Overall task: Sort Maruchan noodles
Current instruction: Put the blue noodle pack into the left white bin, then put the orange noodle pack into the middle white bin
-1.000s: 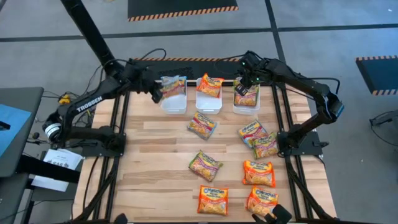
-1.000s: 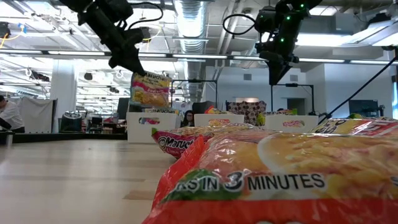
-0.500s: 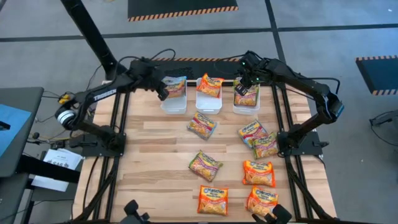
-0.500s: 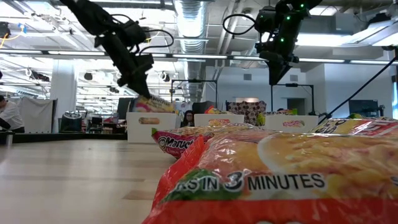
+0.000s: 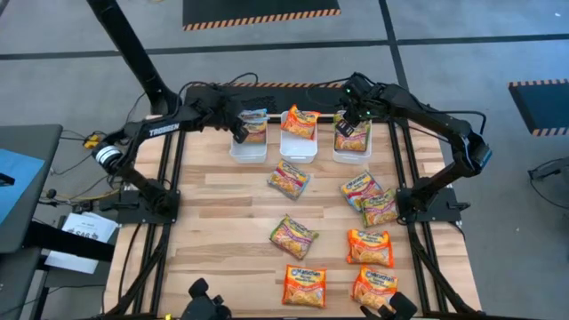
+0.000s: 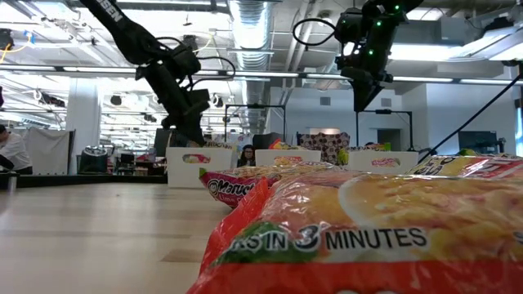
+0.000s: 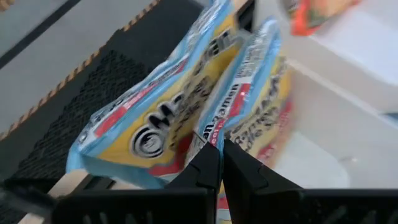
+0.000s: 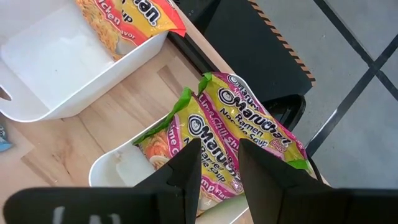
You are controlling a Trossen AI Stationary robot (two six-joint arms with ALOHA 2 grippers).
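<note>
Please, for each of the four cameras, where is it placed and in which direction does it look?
High view: above the table, looking down; both arms show.
Low view: at tabletop height, looking level across; arms enter from above.
Left wrist view: on the left arm, facing the blue-yellow packet at the left end effector.
Right wrist view: on the right arm, above the green-yellow packets, past the right end effector.
Shared: high and right wrist views both show those green-yellow packets.

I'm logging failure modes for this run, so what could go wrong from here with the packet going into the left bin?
The left gripper is shut on the blue-yellow packet, low over the left white tray. Released now, it might lean on the blue-yellow packet already there and tip over the rim. Its fingers sit close to the tray wall and could nudge it.
</note>
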